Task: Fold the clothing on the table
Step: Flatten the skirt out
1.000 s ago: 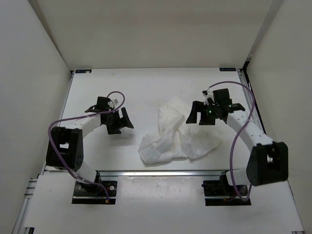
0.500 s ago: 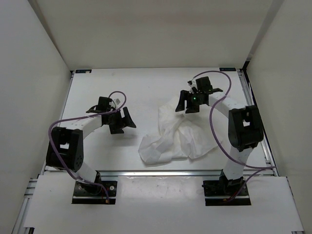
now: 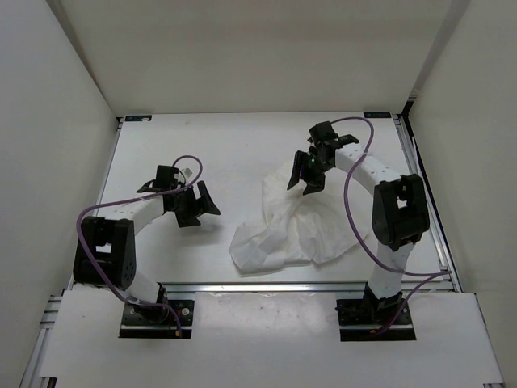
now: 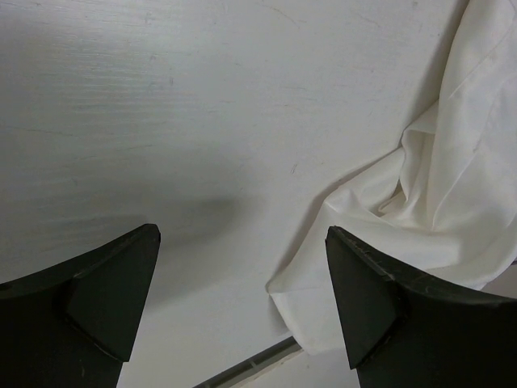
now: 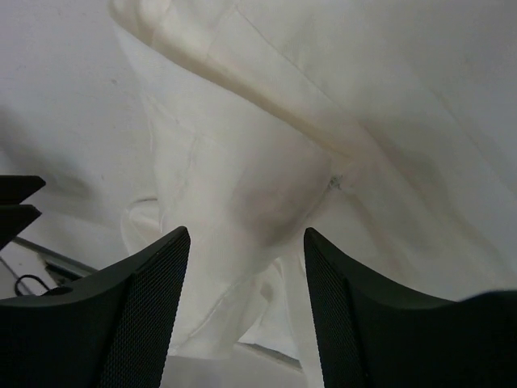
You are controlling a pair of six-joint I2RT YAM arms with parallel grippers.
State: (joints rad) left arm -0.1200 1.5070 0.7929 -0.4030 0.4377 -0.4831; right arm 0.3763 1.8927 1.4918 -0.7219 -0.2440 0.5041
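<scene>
Lying crumpled on the desk [image 3: 202, 145], right of its middle, the clothing [image 3: 291, 226] is judged thin, soft and light, so it is easily bent and slid. The left gripper [image 3: 200, 208] is held wide apart over bare desk. The right gripper [image 3: 307, 179] is held apart over the clothing's far end, with nothing pinched. A flat edge or corner is best taken, not the bunched part.

No text, brand, number or sign can be read in any view. Small dark tags [image 3: 136, 118] at the far corners of the desk [image 3: 226, 145] are too small to be deciphered.
</scene>
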